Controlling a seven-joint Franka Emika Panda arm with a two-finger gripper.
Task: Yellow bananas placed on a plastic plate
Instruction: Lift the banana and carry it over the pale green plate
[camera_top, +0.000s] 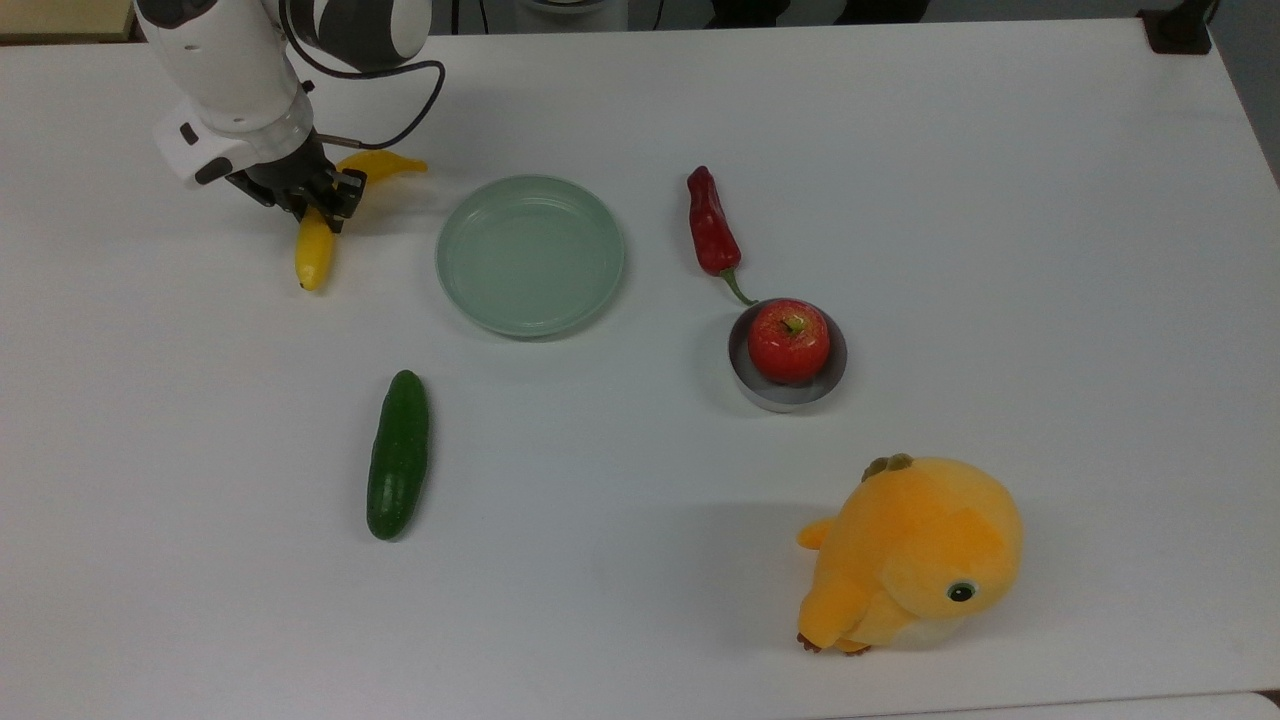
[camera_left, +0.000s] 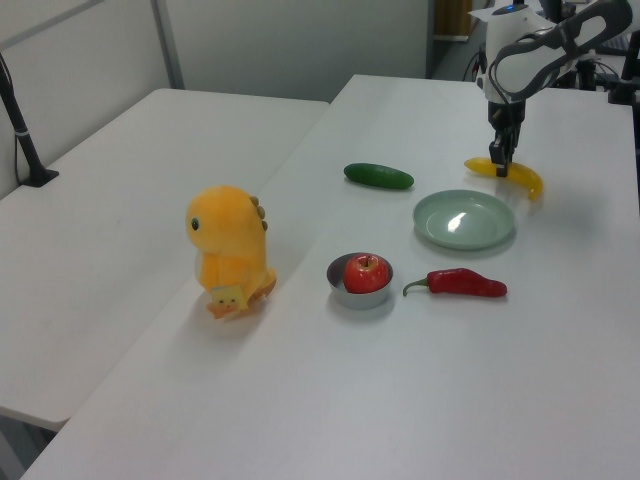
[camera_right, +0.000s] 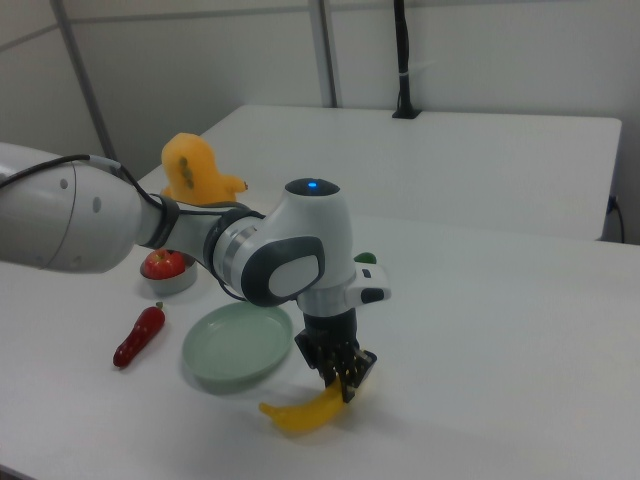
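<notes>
The gripper (camera_top: 318, 203) is clamped on the yellow banana (camera_top: 312, 252) at its bend, just off the tabletop (camera_top: 900, 150). In the top view, the plastic plate (camera_top: 530, 254) lies toward four o'clock, nearby.

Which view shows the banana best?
The top view: the banana shows both ends, with the gripper over its middle. The left view shows it small and far off. The right view shows it close, its upper end behind the gripper.
</notes>
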